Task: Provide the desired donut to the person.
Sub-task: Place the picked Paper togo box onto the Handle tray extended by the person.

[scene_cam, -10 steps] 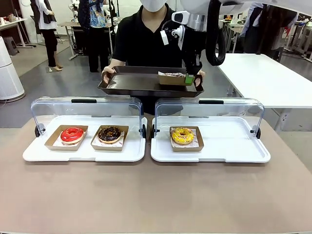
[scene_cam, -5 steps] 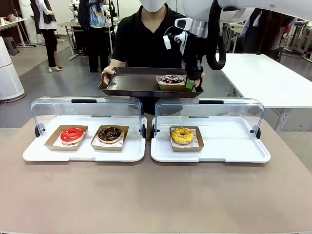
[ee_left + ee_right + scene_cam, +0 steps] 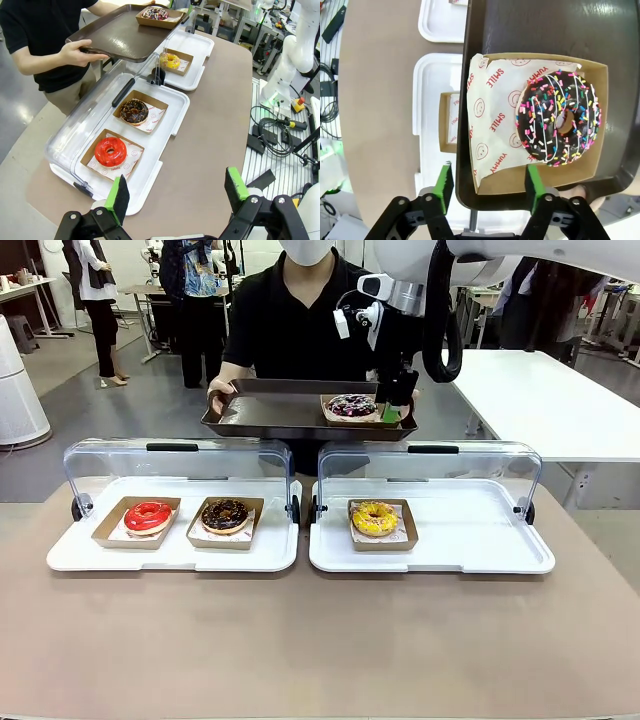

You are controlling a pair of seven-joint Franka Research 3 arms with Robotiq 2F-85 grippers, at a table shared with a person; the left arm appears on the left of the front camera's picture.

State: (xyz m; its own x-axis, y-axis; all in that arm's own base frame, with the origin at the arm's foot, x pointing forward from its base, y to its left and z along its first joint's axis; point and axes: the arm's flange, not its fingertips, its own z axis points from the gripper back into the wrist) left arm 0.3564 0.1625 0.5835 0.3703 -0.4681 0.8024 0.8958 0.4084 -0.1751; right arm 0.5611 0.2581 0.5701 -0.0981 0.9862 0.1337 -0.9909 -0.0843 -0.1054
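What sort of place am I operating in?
Probably a lab or workshop hall staged as a donut counter: lidded display trays on the table, a serving tray held by the person, white workbenches behind.

Tilted donut box (image 3: 352, 408) now flat on brown tray (image 3: 260, 416), right tool (image 3: 488, 181) opened, fingers (image 3: 443, 183) spread astride its wall.

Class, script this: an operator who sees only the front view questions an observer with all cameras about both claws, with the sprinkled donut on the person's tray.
Operator: Is the right claw open?
Observer: Yes. The right wrist view shows the right claw open, green pads wide apart by the donut box.
Operator: And the left claw?
Observer: The left wrist view shows the left claw open and empty above the table.
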